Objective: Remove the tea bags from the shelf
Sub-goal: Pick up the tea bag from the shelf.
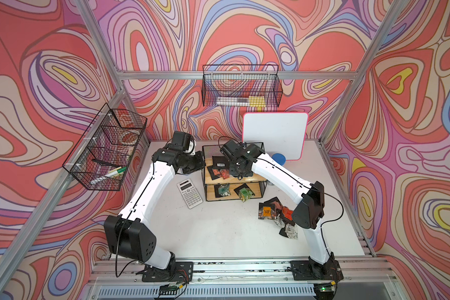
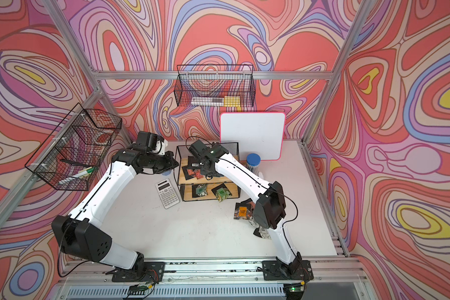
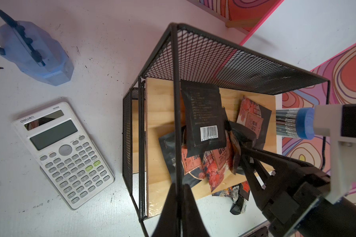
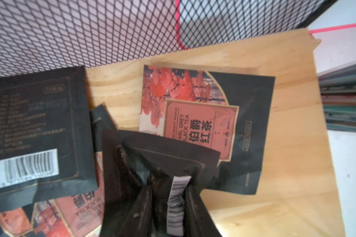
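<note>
Shelf (image 3: 162,102) is steadied by left gripper (image 3: 179,185) clamped on its frame; right gripper (image 4: 169,195) pinches one sachet (image 4: 173,156) for lifting.

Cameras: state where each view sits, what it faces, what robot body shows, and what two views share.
Top views: high above the arm bases, looking down on the table; left arm, right arm whole.
Left wrist: above the shelf, looking down; left gripper shut on its wire frame, right gripper too.
Right wrist: over the upper board; right gripper pinches a black tea bag.
Both wrist views share the shelf's mesh back.
</note>
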Tool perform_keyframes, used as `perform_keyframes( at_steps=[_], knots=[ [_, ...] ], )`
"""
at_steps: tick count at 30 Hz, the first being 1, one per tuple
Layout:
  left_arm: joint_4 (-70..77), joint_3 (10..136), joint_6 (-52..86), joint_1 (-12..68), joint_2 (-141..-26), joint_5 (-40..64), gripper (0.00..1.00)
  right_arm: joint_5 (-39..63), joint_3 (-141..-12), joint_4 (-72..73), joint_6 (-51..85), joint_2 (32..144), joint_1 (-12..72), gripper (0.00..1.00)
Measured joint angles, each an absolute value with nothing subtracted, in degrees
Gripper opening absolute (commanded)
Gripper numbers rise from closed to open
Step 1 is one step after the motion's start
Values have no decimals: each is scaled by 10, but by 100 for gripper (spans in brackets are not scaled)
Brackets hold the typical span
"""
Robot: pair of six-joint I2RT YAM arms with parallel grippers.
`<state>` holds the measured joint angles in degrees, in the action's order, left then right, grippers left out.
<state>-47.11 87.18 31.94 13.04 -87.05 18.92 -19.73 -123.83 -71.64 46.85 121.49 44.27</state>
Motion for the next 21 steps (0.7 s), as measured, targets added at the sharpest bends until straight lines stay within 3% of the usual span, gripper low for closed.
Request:
perform_keyframes(
  at_steps=[9,21],
  knots=[
    [-471,872,319,130,-871,189,0,-196,-1242,-717,469,1213,440,8],
    [-470,874,320,130,-872,189,0,-194,-1280,-716,455,1195,435,4]
  ],
)
